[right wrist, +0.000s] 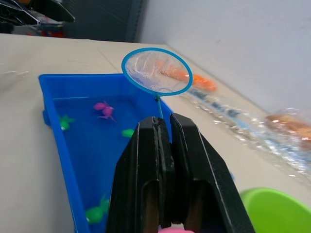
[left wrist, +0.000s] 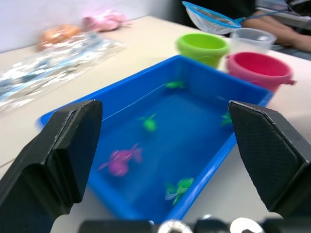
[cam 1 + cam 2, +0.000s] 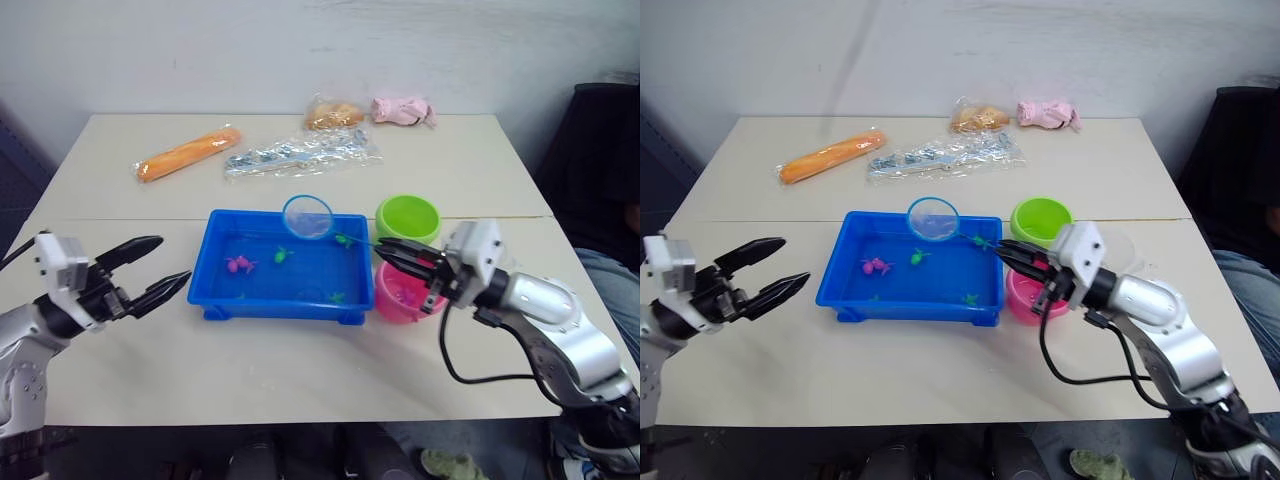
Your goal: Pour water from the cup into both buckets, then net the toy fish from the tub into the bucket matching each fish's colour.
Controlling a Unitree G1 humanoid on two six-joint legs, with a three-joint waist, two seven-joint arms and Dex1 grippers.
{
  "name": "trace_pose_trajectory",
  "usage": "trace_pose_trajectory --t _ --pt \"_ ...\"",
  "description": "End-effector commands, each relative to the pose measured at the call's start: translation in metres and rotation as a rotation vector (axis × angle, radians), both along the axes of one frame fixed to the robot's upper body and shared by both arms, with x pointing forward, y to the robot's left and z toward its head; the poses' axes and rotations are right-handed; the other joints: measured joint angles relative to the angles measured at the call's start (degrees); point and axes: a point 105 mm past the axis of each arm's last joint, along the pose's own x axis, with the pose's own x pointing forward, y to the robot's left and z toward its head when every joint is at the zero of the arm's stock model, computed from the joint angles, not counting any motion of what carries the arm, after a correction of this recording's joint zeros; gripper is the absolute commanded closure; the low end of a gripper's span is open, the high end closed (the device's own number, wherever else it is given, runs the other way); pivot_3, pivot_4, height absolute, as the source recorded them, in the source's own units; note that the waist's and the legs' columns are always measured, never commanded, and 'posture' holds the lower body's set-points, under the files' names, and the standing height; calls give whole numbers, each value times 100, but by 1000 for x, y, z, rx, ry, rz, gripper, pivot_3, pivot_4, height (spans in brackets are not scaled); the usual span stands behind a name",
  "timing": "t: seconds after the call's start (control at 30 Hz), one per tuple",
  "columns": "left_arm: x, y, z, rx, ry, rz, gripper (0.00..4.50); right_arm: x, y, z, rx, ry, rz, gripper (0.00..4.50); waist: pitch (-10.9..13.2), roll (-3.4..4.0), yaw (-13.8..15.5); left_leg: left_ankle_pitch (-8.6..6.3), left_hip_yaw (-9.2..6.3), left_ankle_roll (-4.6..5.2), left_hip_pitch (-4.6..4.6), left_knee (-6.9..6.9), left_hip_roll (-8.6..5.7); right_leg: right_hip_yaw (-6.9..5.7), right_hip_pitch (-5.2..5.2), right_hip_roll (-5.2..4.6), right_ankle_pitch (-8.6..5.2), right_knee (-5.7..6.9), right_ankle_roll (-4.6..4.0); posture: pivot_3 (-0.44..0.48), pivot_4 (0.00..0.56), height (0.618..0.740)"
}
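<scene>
Net (image 3: 307,216) was held up over the far rim of the tub (image 3: 215,285), hoop raised above the water, thin handle running back to the right gripper (image 3: 392,252). Right gripper's fingers were pressed together on the handle, sitting above the pink bucket (image 3: 395,303). In the right wrist view the hoop (image 1: 156,72) looked empty as far as could be told.

Tub sat mid-table, holding water and the toy fish: a pink fish (image 3: 239,265) toward the left side, a green fish (image 3: 284,255) near the middle, another green fish (image 3: 338,297) by the near rim, and one more green fish (image 3: 345,240) near the far right corner under the net handle. Green bucket (image 3: 407,217) stood just beyond the pink bucket, both just beside the tub's right end. Cup (image 2: 251,40) stood close to both buckets, on their side away from the tub.

Left gripper (image 3: 160,268) hovered near the tub's left end, not touching it, fingers spread apart and holding nothing.

Far side of table (image 3: 120,360): an orange bread-like roll (image 3: 187,153), a clear plastic bag (image 3: 300,155), a bagged brown item (image 3: 333,114), a pink toy (image 3: 404,110).
</scene>
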Motion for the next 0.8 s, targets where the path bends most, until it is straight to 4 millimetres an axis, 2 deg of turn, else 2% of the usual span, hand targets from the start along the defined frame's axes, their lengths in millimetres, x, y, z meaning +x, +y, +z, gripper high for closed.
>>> trace_pose_trajectory --t 0.03,0.17,0.2,0.37,0.57,0.63,0.8 --pt "-12 3 7 -12 -39 36 58 6 6 2 -25 16 -21 4500 -2 -3 31 -4 0 5 -3 -1 0 -2 1 -2 0 -7 0 0 150 740" --pt "-22 14 -9 6 4 140 58 4 18 -1 -61 49 25 4500 -2 -3 66 -14 -4 9 -18 -3 -1 -9 -2 -4 0 -37 0 0 150 740" --pt "-24 16 -11 -2 6 151 58 2 22 -3 -114 49 49 4500 -2 -3 66 -15 -4 9 -18 -6 -1 -9 -2 -4 0 -40 0 0 150 740" --pt "-27 19 -7 -20 -2 150 58 11 40 -3 -199 86 88 4500 -2 -3 37 -14 -7 8 -18 -4 0 -13 -4 -2 1 -33 -1 0 150 740" --pt "-25 15 0 9 -3 104 58 28 68 -2 -279 25 118 4500 -2 -3 -64 -13 -9 6 -18 -3 0 -17 -4 -2 2 -29 -3 0 150 740" --pt "-24 14 2 22 -4 94 58 32 73 -7 -321 21 118 4500 -2 -3 -73 -13 -8 6 -18 -6 0 -18 -4 -2 2 -32 -3 0 150 740" --pt "-22 11 4 43 -4 77 58 43 79 -3 -355 -47 104 4500 -2 -3 -76 -13 -9 6 -53 2 0 -21 -36 -3 2 -33 -3 0 150 740"
